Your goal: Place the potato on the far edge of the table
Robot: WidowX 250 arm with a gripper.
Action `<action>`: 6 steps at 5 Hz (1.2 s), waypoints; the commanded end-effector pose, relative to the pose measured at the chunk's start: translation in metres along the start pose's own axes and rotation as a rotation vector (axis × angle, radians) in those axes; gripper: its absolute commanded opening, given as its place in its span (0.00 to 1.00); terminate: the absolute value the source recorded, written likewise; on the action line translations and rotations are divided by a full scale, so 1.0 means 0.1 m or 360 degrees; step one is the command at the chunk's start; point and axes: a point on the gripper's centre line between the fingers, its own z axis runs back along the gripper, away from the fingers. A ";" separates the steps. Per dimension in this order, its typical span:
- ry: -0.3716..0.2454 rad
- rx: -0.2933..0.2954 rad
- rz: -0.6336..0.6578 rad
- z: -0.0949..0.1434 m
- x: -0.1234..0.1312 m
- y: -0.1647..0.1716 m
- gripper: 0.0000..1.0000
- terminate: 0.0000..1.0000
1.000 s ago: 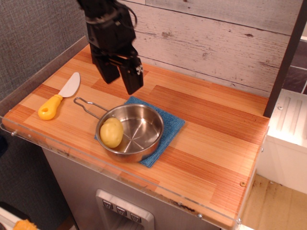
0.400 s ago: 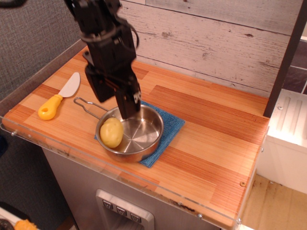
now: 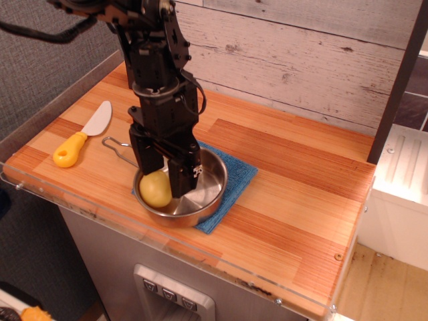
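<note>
The pale yellow potato (image 3: 154, 190) lies in the left side of a steel pan (image 3: 215, 175) on the striped wood table (image 3: 301, 187). My black gripper (image 3: 166, 175) has come down into the pan. Its jaws are open, one finger (image 3: 148, 160) behind and left of the potato and the other (image 3: 184, 178) just to its right. The fingers stand close to the potato and hide its top. I cannot tell whether they touch it. The far edge of the table runs along the plank wall.
The pan stands on a blue cloth (image 3: 241, 175), its wire handle (image 3: 115, 143) pointing left. A yellow-handled knife (image 3: 81, 137) lies at the left. A clear plastic rim (image 3: 200, 251) runs along the front edge. A dark post (image 3: 400, 80) stands at the right.
The gripper has moved forward and down from above the table's back left into the pan, and now straddles the potato. The potato and pan have not moved.
</note>
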 end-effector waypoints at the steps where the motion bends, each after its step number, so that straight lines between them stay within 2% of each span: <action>1: 0.0023 0.0004 0.0025 -0.08 0.06 0.10 1.00 0.00; 3: 0.0012 -0.0006 0.0032 -0.10 0.05 0.10 1.00 0.00; 4: -0.0098 0.0024 0.0036 -0.06 0.03 0.11 1.00 0.00; 5: -0.0192 0.0052 0.0007 -0.01 0.03 0.08 0.00 0.00; 6: -0.0278 0.0055 -0.0002 0.08 0.07 0.07 0.00 0.00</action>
